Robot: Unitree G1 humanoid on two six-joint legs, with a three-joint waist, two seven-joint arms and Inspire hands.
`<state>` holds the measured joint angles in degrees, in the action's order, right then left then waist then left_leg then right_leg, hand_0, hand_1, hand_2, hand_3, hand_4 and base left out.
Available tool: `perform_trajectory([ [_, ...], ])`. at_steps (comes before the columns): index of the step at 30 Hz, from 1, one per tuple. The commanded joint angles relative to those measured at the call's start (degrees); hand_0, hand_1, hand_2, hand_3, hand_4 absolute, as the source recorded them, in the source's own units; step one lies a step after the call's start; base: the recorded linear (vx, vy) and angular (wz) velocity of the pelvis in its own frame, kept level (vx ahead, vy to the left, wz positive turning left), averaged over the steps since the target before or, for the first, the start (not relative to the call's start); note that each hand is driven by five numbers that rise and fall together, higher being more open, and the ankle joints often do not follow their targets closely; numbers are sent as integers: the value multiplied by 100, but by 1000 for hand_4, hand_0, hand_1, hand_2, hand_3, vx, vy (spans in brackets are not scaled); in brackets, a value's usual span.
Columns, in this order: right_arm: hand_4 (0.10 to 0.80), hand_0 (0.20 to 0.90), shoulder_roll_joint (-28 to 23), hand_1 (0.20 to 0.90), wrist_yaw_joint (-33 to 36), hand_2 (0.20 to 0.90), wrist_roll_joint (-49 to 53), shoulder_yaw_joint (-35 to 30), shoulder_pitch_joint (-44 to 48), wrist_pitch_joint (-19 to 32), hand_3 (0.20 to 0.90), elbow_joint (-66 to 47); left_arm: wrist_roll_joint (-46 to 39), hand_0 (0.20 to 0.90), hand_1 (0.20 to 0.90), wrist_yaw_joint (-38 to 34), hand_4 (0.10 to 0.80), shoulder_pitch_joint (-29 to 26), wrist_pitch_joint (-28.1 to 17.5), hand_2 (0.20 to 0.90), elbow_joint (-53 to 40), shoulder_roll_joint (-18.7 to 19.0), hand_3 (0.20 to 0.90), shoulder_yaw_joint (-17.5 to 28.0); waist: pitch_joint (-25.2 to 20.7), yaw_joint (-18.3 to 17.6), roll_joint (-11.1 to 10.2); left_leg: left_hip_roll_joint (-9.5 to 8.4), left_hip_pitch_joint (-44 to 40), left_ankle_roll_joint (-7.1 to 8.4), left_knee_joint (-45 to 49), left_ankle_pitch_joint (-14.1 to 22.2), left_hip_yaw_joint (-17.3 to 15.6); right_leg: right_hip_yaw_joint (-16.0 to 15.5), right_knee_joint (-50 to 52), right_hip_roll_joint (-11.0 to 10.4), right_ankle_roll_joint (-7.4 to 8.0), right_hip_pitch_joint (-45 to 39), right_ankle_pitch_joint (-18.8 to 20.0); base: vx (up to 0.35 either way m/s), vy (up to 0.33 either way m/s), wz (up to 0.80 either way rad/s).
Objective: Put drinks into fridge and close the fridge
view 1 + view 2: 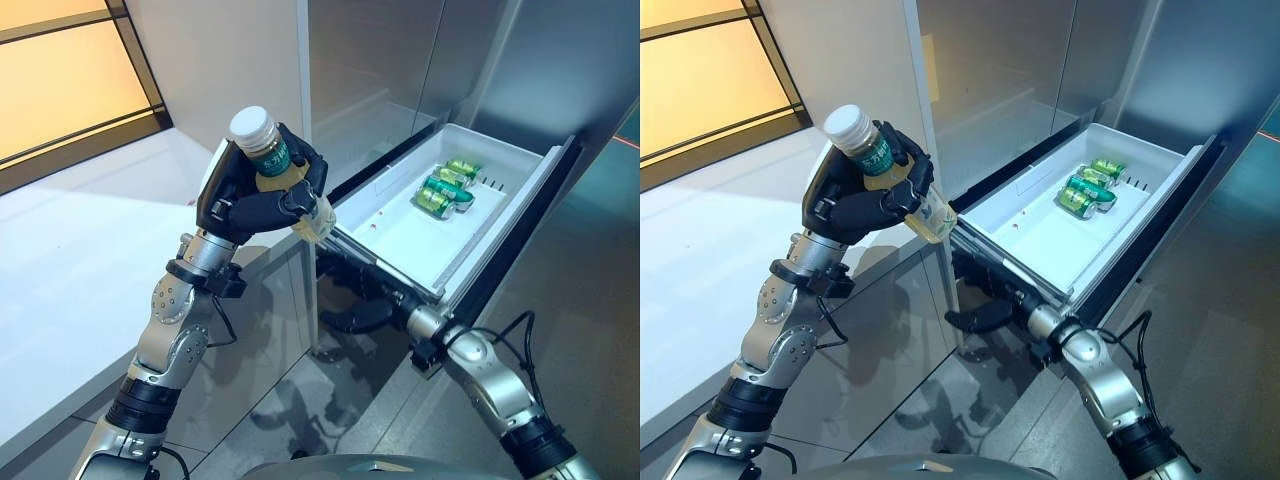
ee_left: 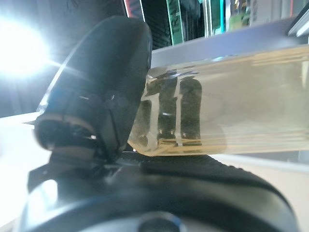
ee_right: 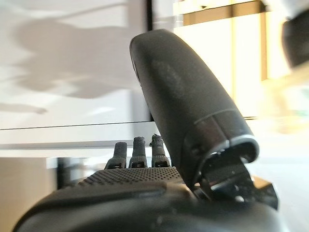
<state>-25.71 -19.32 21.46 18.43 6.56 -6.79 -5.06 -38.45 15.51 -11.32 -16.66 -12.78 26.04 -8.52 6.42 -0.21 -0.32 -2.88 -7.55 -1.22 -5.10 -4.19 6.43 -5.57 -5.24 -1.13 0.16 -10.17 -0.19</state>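
My left hand [image 1: 250,205] is shut on a bottle [image 1: 258,145] with a white cap, a green label and pale yellow liquid. It holds the bottle tilted in the air, left of the open fridge drawer [image 1: 400,240]. The bottle also shows in the left wrist view [image 2: 241,101], lying against the thumb [image 2: 106,82]. The white drawer is pulled out and holds green cans [image 1: 445,185] at its far end. My right hand [image 1: 358,316] is open and empty, low beneath the drawer's front corner, and it also shows in the right wrist view [image 3: 183,106].
The fridge's steel upper doors [image 1: 380,70] stand shut behind the drawer. A white counter [image 1: 80,230] runs along the left. The drawer's dark front panel [image 1: 520,240] juts out to the right over the glossy grey floor [image 1: 590,300].
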Motion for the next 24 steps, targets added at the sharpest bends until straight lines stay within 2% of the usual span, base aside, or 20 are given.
perform_trajectory([
  [1, 800, 900, 156, 900, -31, 900, 875, -282, 888, 231, 900, -994, -585, 300, 300, 209, 100, -1085, -762, 300, -698, 73, 200, 87, -378, 40, -71, -6, -105, 1, 10, 402, -249, 400, 74, -14, 182, 142, 191, -18, -18, -4],
  [7, 800, 900, 160, 900, -58, 900, 1591, -265, 1058, 38, 900, -1385, -630, 300, 300, 293, 100, -1053, -476, 300, -878, 70, 200, -139, -434, 59, -85, 14, -90, 0, 10, 396, -286, 379, 59, -5, 182, 148, 189, 0, 0, 0],
  [17, 800, 900, 70, 900, -188, 900, 1684, 4, 1335, 56, 900, -1703, -368, 300, 300, 53, 100, -1137, -257, 300, -801, 103, 200, -452, -483, 50, -107, 33, -75, -1, 10, 391, -338, 393, 49, 6, 186, 163, 195, 0, 0, 0],
  [24, 800, 900, -129, 900, -166, 900, 1725, 131, 1539, 186, 900, -1869, -14, 300, 300, -206, 100, -1201, -191, 300, -668, 318, 200, -606, -490, 46, -119, 42, -66, 0, 10, 381, -374, 402, 53, 14, 188, 177, 199, 0, 0, 0],
])
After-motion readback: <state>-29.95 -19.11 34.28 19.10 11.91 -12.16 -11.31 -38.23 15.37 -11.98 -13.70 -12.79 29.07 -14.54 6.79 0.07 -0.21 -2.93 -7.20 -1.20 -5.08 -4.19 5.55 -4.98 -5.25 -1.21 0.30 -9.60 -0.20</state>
